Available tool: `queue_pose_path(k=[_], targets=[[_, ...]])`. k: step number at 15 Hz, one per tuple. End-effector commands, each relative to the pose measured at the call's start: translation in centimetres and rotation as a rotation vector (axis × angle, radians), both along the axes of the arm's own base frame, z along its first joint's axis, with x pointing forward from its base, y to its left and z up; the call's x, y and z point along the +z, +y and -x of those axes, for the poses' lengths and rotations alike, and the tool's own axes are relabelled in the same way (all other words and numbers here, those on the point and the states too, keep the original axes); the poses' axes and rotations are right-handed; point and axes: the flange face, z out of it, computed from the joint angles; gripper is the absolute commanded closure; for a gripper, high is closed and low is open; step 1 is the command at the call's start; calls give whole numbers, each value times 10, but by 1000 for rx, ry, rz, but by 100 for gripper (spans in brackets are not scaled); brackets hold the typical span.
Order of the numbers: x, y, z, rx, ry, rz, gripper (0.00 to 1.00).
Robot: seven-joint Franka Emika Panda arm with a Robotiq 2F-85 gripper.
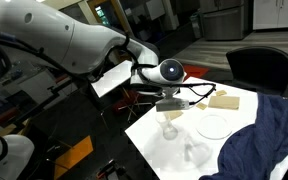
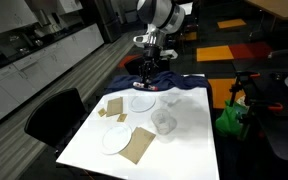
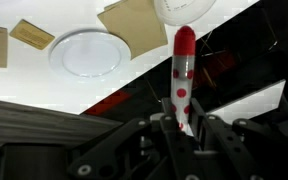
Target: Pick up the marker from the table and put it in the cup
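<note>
Worktop (image 2: 189, 148), white and square, is carrying everything here. Dark blue cloth (image 1: 269, 140) is draping over one of its edges. A round white plate (image 3: 84, 52) is lying just beside the cup (image 3: 184, 8), and a tan cardboard scrap (image 3: 134, 20) is lying between plate and cup. The fingers (image 3: 212, 135) are closing on the marker (image 3: 184, 75) and holding it clear of the worktop. In the wrist view the marker, red with white parts, is pointing straight at the clear cup, its red tip overlapping the cup's rim.
</note>
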Motion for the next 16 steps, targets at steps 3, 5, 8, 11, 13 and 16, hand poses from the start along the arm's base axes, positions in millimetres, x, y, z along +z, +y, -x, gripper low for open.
queue_pose_path(k=[3,5,8,11,13,16], targets=[[-4,8,11,154,-50,-115,95],[-14,4,10,135,-28,-103,80],[-15,8,10,149,-30,-100,95],[-16,-2,8,158,-96,-99,95],[-18,-3,9,175,-153,-114,95],[-21,-6,12,214,-215,-184,95]])
